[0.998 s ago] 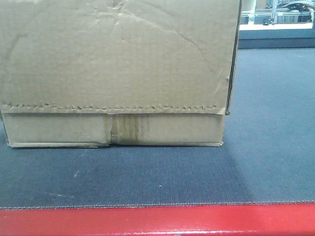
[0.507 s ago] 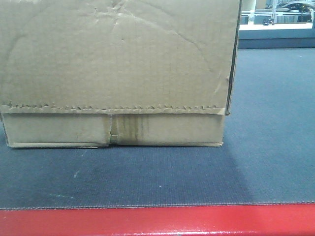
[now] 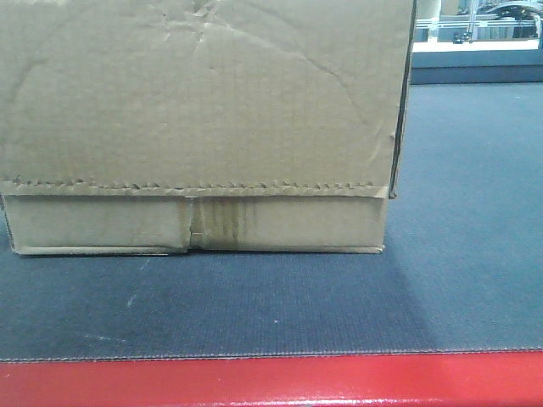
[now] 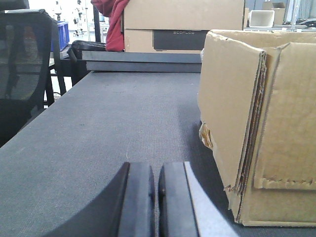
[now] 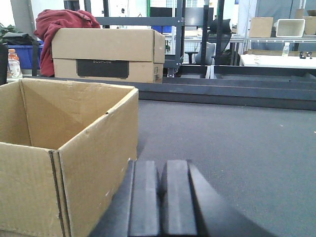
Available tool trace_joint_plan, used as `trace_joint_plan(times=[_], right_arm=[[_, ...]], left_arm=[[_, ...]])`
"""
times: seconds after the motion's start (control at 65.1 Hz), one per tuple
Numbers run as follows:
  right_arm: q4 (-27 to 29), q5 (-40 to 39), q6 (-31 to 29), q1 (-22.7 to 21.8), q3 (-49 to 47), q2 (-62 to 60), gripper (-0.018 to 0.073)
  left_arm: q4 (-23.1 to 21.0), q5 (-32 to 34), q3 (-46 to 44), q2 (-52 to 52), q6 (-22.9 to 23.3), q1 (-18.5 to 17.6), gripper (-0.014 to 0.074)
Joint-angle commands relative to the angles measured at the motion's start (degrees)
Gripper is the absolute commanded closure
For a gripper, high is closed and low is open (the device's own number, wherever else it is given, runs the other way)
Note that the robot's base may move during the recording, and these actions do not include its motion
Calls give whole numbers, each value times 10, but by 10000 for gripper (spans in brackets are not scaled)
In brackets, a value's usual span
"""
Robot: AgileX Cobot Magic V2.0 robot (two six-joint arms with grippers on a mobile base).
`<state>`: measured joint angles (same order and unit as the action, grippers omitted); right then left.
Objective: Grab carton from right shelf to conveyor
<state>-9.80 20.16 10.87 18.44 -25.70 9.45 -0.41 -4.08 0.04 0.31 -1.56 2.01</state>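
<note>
**On the belt: both jaws closed and empty, carton between them**

At the bottom of the left wrist view, the left gripper (image 4: pixel 156 200) has its two dark fingers pressed together with only a thin slit between them, holding nothing. It hovers low over the conveyor (image 4: pixel 113 128), a dark grey textured belt. The carton (image 4: pixel 256 128) stands just to its right, apart from the fingers, showing a corner with layered flap edges and a torn perforated line near the base.

In the right wrist view, the right gripper (image 5: pixel 159 202) is likewise closed, fingers together and empty, low over the same belt. The carton (image 5: pixel 64 158) sits just to its left, not touching. Its top is open and the inside looks empty.

From the front view, the carton (image 3: pixel 195 119) rests flat on the belt (image 3: pixel 458 254), filling the upper left of the picture. Its face is creased, a perforated tear line runs across near the bottom, and a taped seam sits at the centre of the lower strip. The belt's bright red edge (image 3: pixel 271 381) runs along the front.

Beyond the belt's far end, a second box (image 5: pixel 106 57) bears a dark label, with a red cloth (image 5: pixel 54 24) draped beside it. A black mesh chair (image 4: pixel 22 69) stands to the left of the belt.
</note>
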Motion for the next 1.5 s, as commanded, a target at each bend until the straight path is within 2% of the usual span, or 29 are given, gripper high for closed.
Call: trace_joint_plan(times=[0.0, 0.092, 0.23, 0.322, 0.399, 0.599, 0.645, 0.691, 1.489], right_arm=[[-8, -10, -4, -3, 1, -4, 627], [18, -5, -28, -28, 9, -4, 627], [122, -22, -147, -95, 53, -7, 627], [147, -64, -156, -135, 117, -22, 627], [149, -94, -156, -150, 165, -44, 627], [149, -142, -156, -155, 257, -94, 627], [149, -165, -156, -155, 257, -94, 627], [148, -137, -156, -155, 257, -94, 627], [148, -146, -156, -155, 257, -94, 627]], left_arm=[[-4, 10, 0, -3, -1, 2, 575], [-4, 10, 0, -3, -1, 2, 575], [-4, 10, 0, -3, -1, 2, 575], [-4, 10, 0, -3, -1, 2, 575], [-4, 10, 0, -3, -1, 2, 575], [-4, 10, 0, -3, -1, 2, 575], [-4, 10, 0, -3, -1, 2, 575], [-4, 10, 0, -3, -1, 2, 575], [-4, 10, 0, -3, -1, 2, 575]])
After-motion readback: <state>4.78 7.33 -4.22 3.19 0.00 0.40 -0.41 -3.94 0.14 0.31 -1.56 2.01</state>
